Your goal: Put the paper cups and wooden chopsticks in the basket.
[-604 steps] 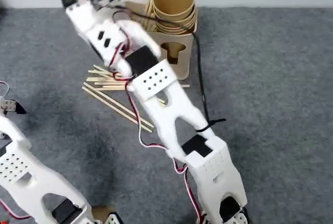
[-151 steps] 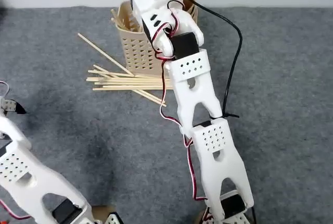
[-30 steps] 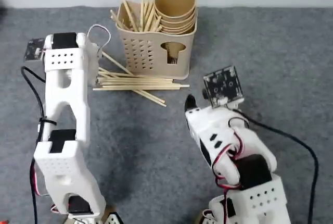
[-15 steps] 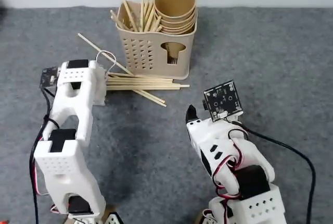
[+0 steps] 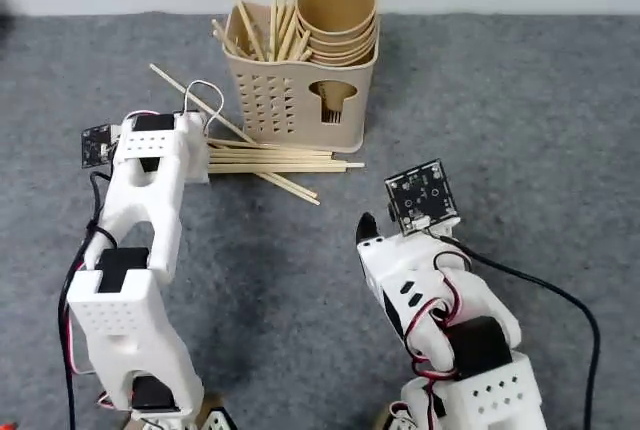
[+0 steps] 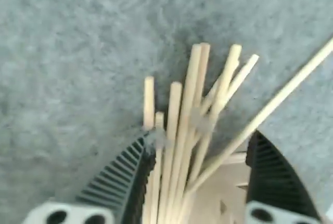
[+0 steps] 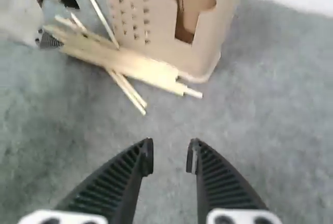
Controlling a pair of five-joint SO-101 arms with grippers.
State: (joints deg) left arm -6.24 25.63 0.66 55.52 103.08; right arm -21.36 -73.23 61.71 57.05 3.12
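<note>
Left wrist view, L pincer (jaws apart) astride loose chopsticks

Chopsticks, one end under left arm

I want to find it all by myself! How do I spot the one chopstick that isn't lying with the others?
Find the tan basket at the back of the grey carpet. Just in front of it lies a bundle of chopsticks lined up sideways. The odd chopstick slants away from them, its tip poking out alone near the left arm.
</note>
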